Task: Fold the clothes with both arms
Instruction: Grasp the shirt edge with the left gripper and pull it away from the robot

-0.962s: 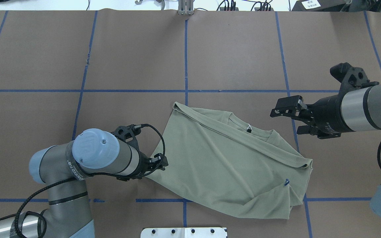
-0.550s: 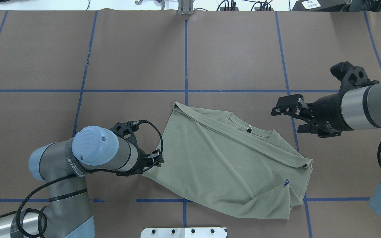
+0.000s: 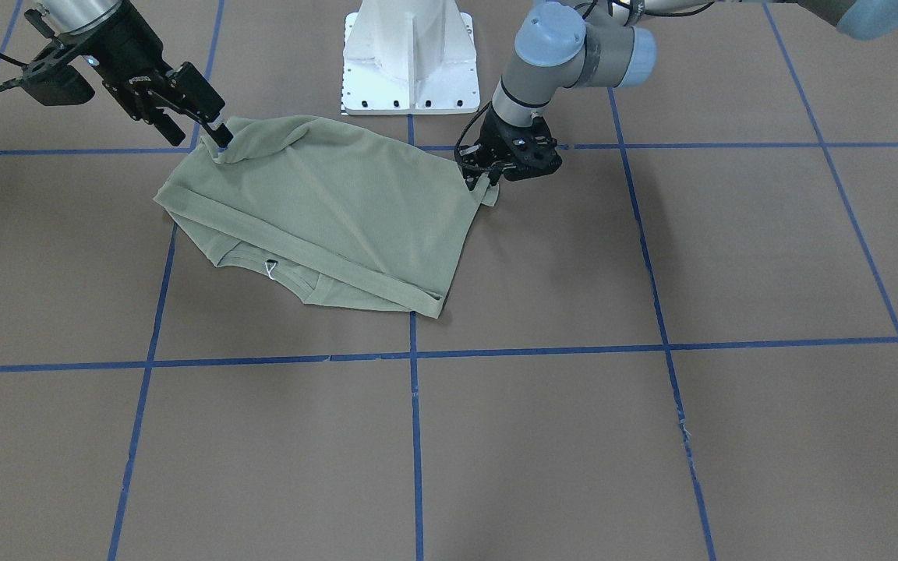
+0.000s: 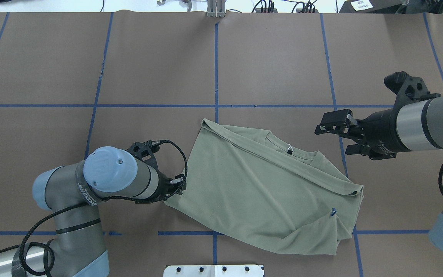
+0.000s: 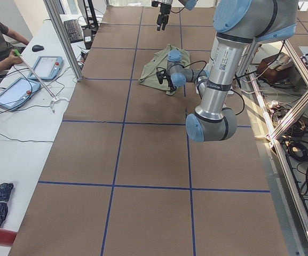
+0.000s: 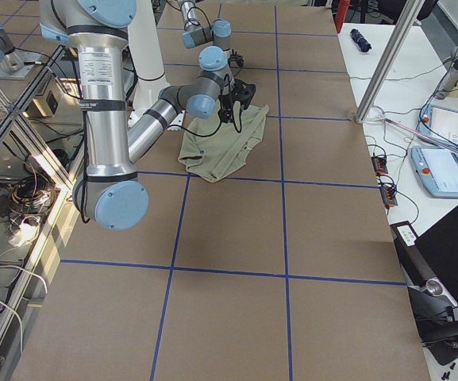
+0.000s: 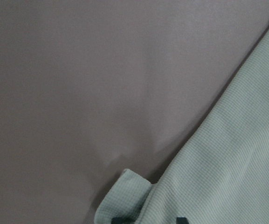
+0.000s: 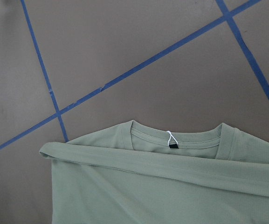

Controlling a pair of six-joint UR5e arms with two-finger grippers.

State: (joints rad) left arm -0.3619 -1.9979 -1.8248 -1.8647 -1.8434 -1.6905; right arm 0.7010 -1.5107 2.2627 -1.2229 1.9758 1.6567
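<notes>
Brown table (image 4: pixel 275 57); left pincer (image 3: pixel 484 180) closing on shirt (image 4: pixel 260 192) corner; right pincer (image 4: pixel 335 139) spread.

The black two-finger left claw (image 4: pixel 176 185) is closing on the near-left corner of the sage-green, thin-knit long-sleeved shirt (image 4: pixel 260 192). It has barely moved across the brown paper-covered desk (image 4: pixel 52 69), and the silver-grey left arm (image 4: pixel 110 181) with its light blue cap has hardly shifted either. That corner of the cloth has stayed in place, so the shirt's edge now reaches about as far out to the left as a second ago, while the black right claw (image 4: pixel 333 139) has edged very slightly toward the far side of the desk.
</notes>
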